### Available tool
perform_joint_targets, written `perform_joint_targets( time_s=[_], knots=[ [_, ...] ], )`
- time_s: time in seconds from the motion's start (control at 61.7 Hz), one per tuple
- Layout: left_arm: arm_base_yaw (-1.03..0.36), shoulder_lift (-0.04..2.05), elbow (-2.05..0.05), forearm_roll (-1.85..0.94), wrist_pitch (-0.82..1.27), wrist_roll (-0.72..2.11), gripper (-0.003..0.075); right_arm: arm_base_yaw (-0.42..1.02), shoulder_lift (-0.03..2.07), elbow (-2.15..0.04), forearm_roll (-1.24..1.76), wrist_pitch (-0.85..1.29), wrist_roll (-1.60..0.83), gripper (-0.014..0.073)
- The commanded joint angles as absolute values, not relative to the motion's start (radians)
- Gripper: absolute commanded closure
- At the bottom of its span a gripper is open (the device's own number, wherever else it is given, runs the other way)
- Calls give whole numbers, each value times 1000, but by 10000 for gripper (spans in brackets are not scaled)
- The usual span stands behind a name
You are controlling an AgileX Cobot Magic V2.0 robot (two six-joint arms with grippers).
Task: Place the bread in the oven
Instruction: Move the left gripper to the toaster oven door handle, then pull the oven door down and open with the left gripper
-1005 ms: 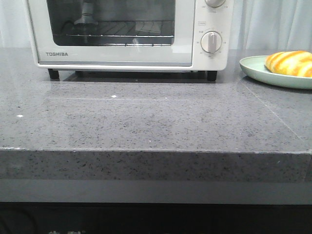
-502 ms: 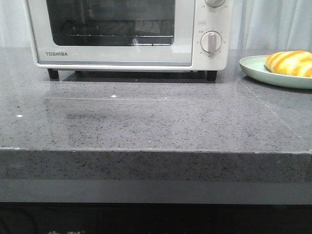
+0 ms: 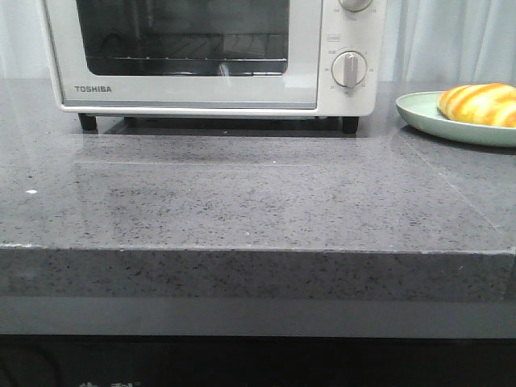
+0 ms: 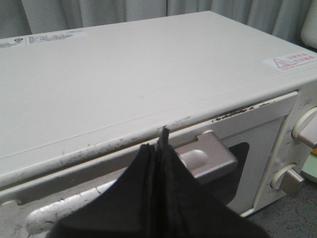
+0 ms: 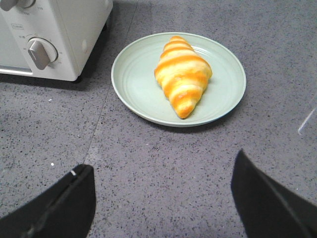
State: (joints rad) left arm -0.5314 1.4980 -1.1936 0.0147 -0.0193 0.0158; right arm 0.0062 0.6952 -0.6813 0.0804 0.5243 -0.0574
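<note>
The white Toshiba oven (image 3: 310, 56) stands at the back of the grey counter with its glass door shut. The bread (image 3: 480, 103), golden with orange stripes, lies on a pale green plate (image 3: 419, 113) to the oven's right. Neither gripper shows in the front view. In the left wrist view my left gripper (image 4: 162, 136) is shut and empty, just above the oven's (image 4: 124, 79) silver door handle (image 4: 208, 156). In the right wrist view my right gripper (image 5: 163, 183) is open and empty above the counter, short of the plate (image 5: 133, 84) and bread (image 5: 182, 74).
The oven's dial (image 3: 350, 69) faces front at its right side and also shows in the right wrist view (image 5: 39, 52). Pale curtains (image 3: 451, 36) hang behind. The counter's front edge (image 3: 258, 251) runs across the front view.
The arm's reflection in the oven's door glass, seen a second ago, is gone, and a faint shadow on the counter in front of the oven has faded. The bread has not moved.
</note>
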Motion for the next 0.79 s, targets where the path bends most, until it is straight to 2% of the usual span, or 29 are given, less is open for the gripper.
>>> perform_joint_targets(
  time_s=[0.0, 0.178, 0.567, 0.778],
  knots=[
    [-539, 1472, -1232, 20, -56, 15, 738, 1, 697, -713, 74, 453, -61, 13],
    [-540, 1457, -1232, 18, 138, 15, 738, 1, 697, -713, 74, 453, -61, 13],
    [-555, 1306, -1232, -34, 720, 15, 738, 1, 697, -713, 74, 454, -61, 13],
    [-553, 1143, -1218, -40, 818, 9, 738, 0, 697, -715, 74, 484, -60, 13]
  ],
)
